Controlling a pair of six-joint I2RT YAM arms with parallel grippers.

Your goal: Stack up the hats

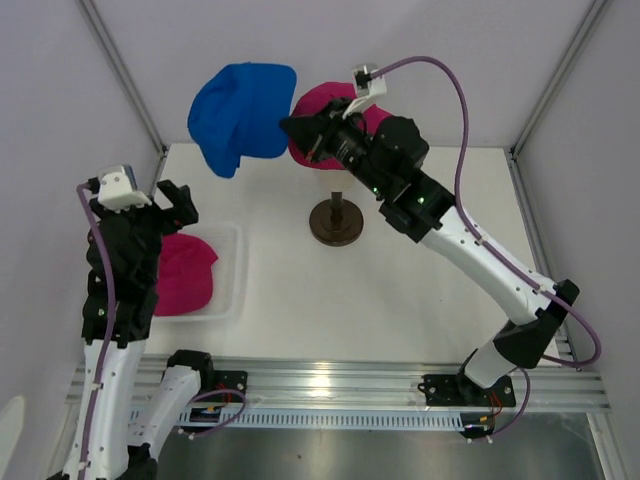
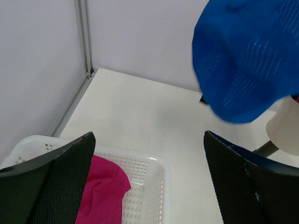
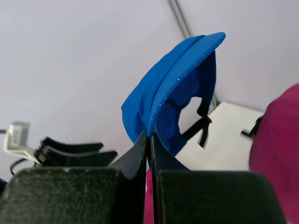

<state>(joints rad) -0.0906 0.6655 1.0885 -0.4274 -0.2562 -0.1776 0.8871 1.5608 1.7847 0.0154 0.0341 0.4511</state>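
Right gripper (image 3: 149, 137): my fingers are pressed together, pinching a fold at the edge of the bright blue fabric baseball cap (image 3: 173, 93). The cap hangs from that one pinch, lifted well clear of the white table (image 1: 400, 300), with its open back and adjuster strap facing my wrist camera.

Outward from there, a magenta fabric cap on the stand (image 1: 325, 100) sits just beside the blue cap, on its right. It appears to rest on the cream mannequin head (image 2: 285, 126), which is mostly hidden. The dark round stand (image 1: 336, 222) shows below it. I cannot tell whether the two caps touch.

Left gripper (image 2: 148, 140): my fingers are spread wide with nothing between them. It hovers above the white plastic basket (image 2: 149, 172) at the left side of the table. A second magenta cap (image 2: 100, 186) lies crumpled in the basket.

Progress, as I judge it:
- Done: one magenta cap is seated on the head as the base of the stack.
- In hand: the blue cap is raised and near the head, but not yet over the crown.
- Left: carry the blue cap across, settle it on the magenta one and let go. Then fetch the basket cap and put it on top.

I would say the task is roughly a third done.
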